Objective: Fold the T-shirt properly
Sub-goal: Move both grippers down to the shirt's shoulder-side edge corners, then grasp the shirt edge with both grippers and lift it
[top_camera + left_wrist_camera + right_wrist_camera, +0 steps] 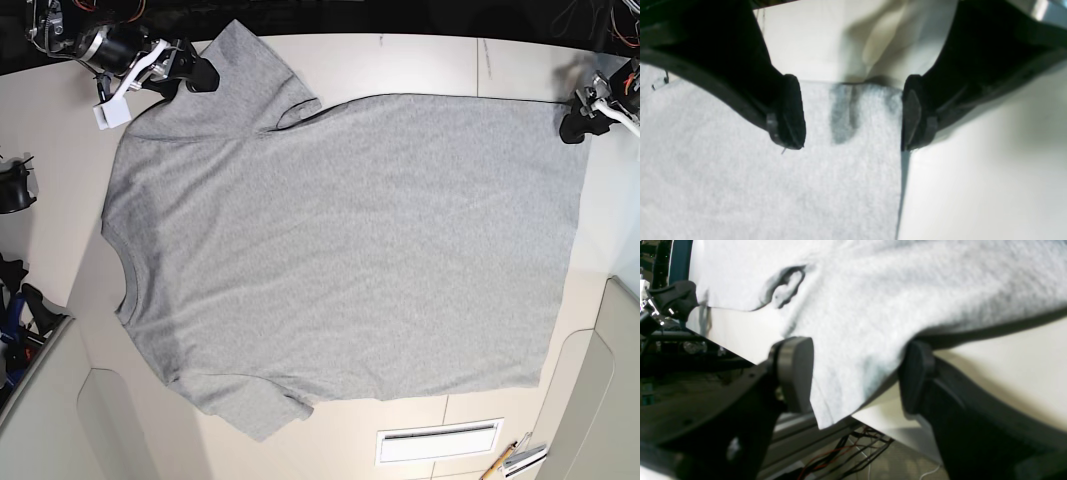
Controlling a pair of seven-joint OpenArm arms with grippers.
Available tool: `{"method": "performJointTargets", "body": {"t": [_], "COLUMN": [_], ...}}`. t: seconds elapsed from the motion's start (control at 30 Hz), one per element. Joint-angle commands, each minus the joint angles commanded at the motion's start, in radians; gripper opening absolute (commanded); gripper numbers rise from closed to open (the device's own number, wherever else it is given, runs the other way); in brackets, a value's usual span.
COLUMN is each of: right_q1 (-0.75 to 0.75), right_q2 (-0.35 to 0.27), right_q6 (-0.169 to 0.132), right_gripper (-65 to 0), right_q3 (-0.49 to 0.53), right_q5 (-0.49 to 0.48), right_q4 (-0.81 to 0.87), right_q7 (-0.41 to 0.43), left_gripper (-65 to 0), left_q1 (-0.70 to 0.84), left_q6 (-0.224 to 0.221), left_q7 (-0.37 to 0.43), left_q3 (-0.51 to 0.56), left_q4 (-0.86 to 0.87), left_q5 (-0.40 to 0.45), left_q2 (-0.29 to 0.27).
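The light grey T-shirt (pixel 340 240) lies spread flat on the white table (pixel 400 65), plain side up, neck at the left and hem at the right. My right gripper (pixel 205 75) is at the far sleeve, top left. In the right wrist view it (pixel 855 376) is open, and the sleeve's edge (pixel 853 340) hangs between its fingers. My left gripper (pixel 572 125) sits at the far hem corner, top right. In the left wrist view it (pixel 853 126) is open, straddling the shirt's corner (pixel 853 100), one finger (pixel 917 116) at the cloth's side edge.
Behind the right gripper the table's edge drops to a metal rail and loose cables (pixel 853 446). A white slotted vent (pixel 438 440) and some pens (pixel 515 460) lie at the near right. A black object (pixel 12 185) sits at the far left.
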State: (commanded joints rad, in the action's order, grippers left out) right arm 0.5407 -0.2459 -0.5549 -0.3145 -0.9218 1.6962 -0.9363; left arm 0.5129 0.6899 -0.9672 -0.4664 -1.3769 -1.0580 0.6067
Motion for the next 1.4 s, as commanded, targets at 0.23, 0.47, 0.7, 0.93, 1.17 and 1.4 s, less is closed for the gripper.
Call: {"method": "performJointTargets", "body": {"t": [0.23, 0.47, 0.7, 0.93, 1.17, 1.4], "right_q1": [0.000, -0.019, -0.035, -0.008, 0.027, -0.046], "right_q2": [0.048, 0.058, 0.058, 0.058, 0.058, 0.058], "right_q6": [-0.011, -0.018, -0.036, -0.036, -0.037, -0.037], "right_gripper": [-25.9, -65.0, -65.0, -65.0, -65.0, -65.0], "right_q3": [0.009, 0.009, 0.002, -0.032, -0.096, -0.127], "right_q5": [-0.005, 0.002, 0.001, -0.045, -0.067, -0.064], "right_q4": [0.000, 0.000, 0.036, 0.174, 0.282, 0.324], "right_q7": [0.002, 0.016, -0.011, -0.109, -0.115, -0.107], "left_gripper": [-17.6, -65.0, -65.0, -65.0, -65.0, -65.0], "left_q1": [0.000, 0.000, 0.000, 0.000, -0.001, -0.074], "left_q6": [0.008, 0.008, 0.008, 0.008, 0.008, 0.008], "left_q7": [-0.003, 0.036, 0.042, -0.061, -0.090, -0.058], "left_q3": [0.023, 0.023, 0.023, -0.012, -0.136, -0.200], "left_q4": [0.000, 0.000, -0.006, -0.022, -0.095, -0.104], "left_q5": [0.047, 0.048, 0.045, -0.038, -0.103, -0.127], "left_q2": [0.000, 0.000, 0.025, 0.071, 0.076, 0.075]}}
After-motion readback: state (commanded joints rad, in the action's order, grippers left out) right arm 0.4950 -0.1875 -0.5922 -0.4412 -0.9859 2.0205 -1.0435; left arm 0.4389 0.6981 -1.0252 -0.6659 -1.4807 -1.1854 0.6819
